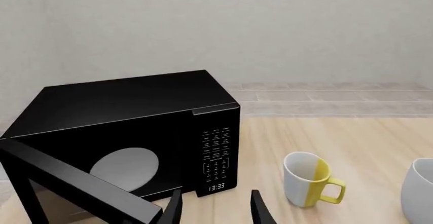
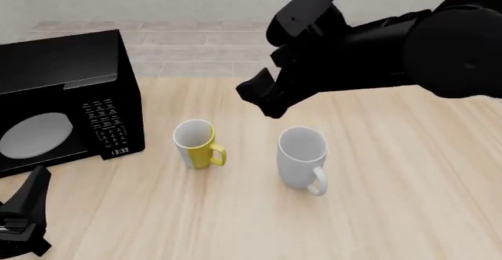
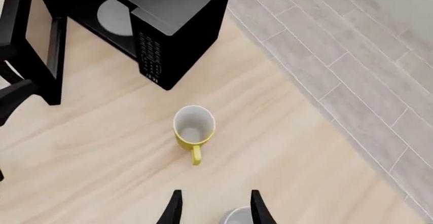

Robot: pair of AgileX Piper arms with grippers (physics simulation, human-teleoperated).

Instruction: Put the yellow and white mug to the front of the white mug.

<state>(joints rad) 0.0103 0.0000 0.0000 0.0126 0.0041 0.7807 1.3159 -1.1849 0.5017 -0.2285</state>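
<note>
Wooden table (image 2: pixel 392 201) bears microwave (image 2: pixel 63 95), both mugs upright, apart.

The yellow and white mug (image 2: pixel 197 144) stands upright on the wooden table (image 2: pixel 392 201), handle toward the near right; the white mug (image 2: pixel 303 159) stands just to its right, apart, handle toward the near edge; a black microwave (image 2: pixel 67 98) with its door open sits at the left; the right gripper (image 2: pixel 263 98) hangs above the table beyond both mugs, holding nothing; the left gripper (image 2: pixel 23 225) shows at the lower left corner, its jaw state unclear.
</note>
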